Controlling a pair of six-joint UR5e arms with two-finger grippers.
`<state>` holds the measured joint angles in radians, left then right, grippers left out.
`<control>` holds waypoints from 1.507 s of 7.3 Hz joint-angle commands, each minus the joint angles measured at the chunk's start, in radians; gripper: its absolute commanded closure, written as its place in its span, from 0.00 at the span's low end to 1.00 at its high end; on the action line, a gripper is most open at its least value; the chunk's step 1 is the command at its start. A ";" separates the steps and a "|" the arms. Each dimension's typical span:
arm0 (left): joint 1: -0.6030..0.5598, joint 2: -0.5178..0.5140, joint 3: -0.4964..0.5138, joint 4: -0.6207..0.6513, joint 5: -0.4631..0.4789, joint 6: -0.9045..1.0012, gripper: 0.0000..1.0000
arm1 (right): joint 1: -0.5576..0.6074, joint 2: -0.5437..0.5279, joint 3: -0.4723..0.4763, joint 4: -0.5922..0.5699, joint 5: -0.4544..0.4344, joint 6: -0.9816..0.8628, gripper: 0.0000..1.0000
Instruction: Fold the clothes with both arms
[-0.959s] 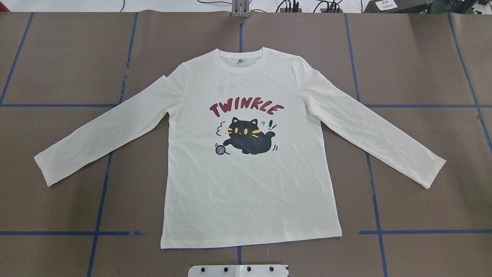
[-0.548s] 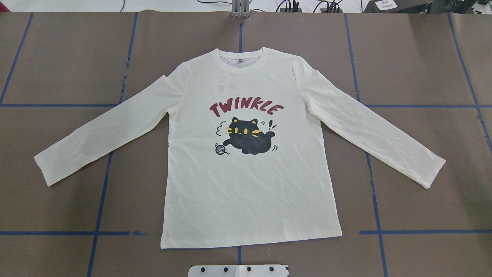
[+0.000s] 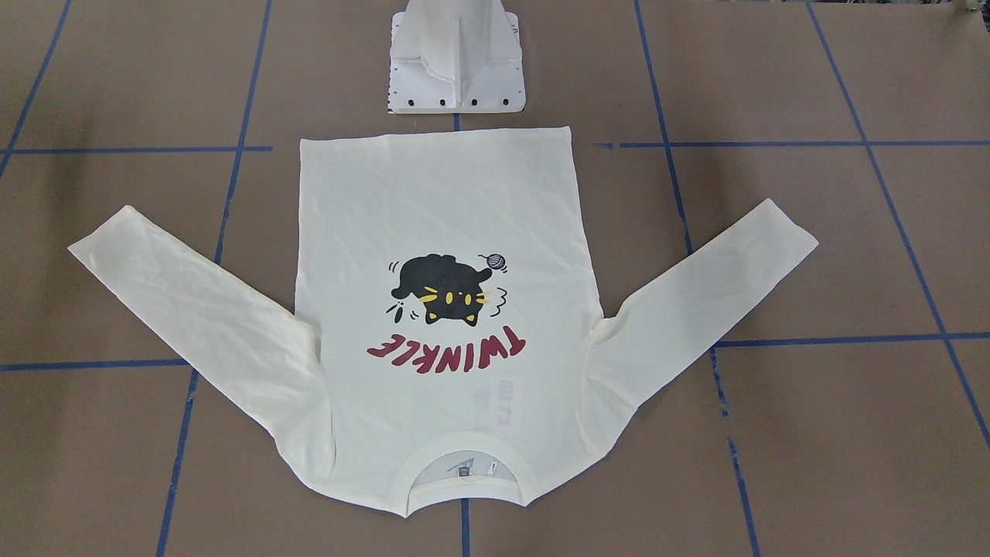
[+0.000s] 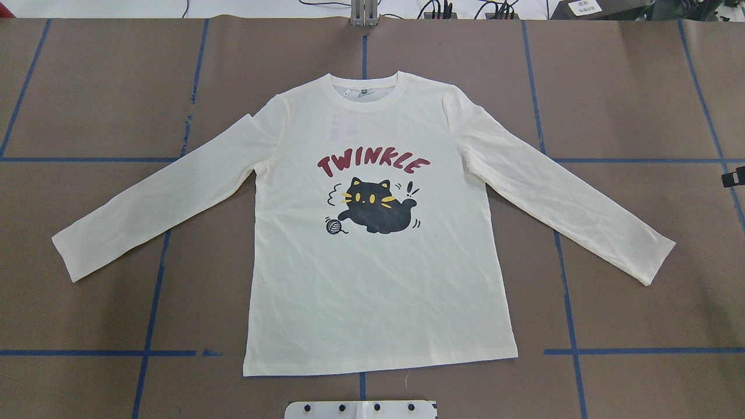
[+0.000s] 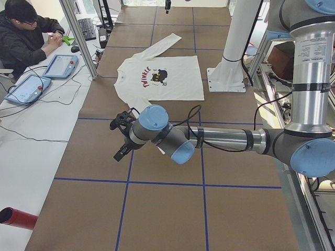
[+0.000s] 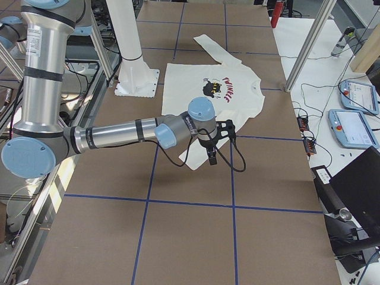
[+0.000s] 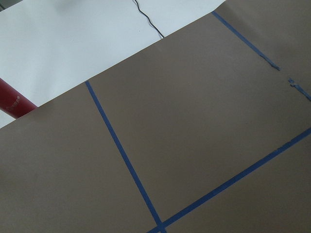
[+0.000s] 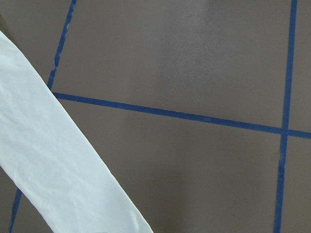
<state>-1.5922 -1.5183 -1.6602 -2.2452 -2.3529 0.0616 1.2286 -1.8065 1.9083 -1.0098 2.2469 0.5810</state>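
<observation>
The clothes are one cream long-sleeved T-shirt lying flat, print side up, with a black cat and dark red "TWINKLE" lettering. Both sleeves are spread outward, and the hem is toward the robot base. My left gripper hovers over bare table well off the shirt's left sleeve; I cannot tell if it is open or shut. My right gripper hangs near the right sleeve's cuff. Only a black bit of it shows at the overhead view's right edge, so its state is unclear. The right wrist view catches that sleeve.
The brown table cover carries a grid of blue tape lines. The white pedestal base stands at the hem side. A person sits at a side desk with teach pendants. A red tube lies past the table's left end.
A black part of the right gripper has come into the overhead view at its right edge. The shirt has not moved.
</observation>
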 commanded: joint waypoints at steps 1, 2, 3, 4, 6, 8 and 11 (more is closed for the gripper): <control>0.000 0.006 0.000 -0.017 0.000 0.000 0.00 | -0.185 -0.047 -0.119 0.336 -0.146 0.274 0.16; 0.000 0.007 -0.001 -0.019 0.000 0.001 0.00 | -0.233 -0.047 -0.193 0.447 -0.185 0.340 0.23; 0.000 0.006 0.000 -0.019 0.000 0.001 0.00 | -0.282 -0.047 -0.228 0.495 -0.225 0.385 0.28; 0.000 0.007 0.000 -0.019 0.000 0.001 0.00 | -0.326 -0.047 -0.236 0.496 -0.275 0.402 0.28; 0.000 0.010 -0.001 -0.019 0.000 0.006 0.00 | -0.360 -0.054 -0.250 0.496 -0.294 0.404 0.36; 0.000 0.012 -0.001 -0.019 0.000 0.006 0.00 | -0.380 -0.051 -0.268 0.496 -0.320 0.404 0.37; 0.000 0.013 -0.001 -0.019 0.000 0.007 0.00 | -0.400 -0.047 -0.285 0.497 -0.323 0.405 0.41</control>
<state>-1.5922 -1.5059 -1.6613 -2.2642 -2.3531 0.0688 0.8374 -1.8541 1.6273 -0.5129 1.9237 0.9852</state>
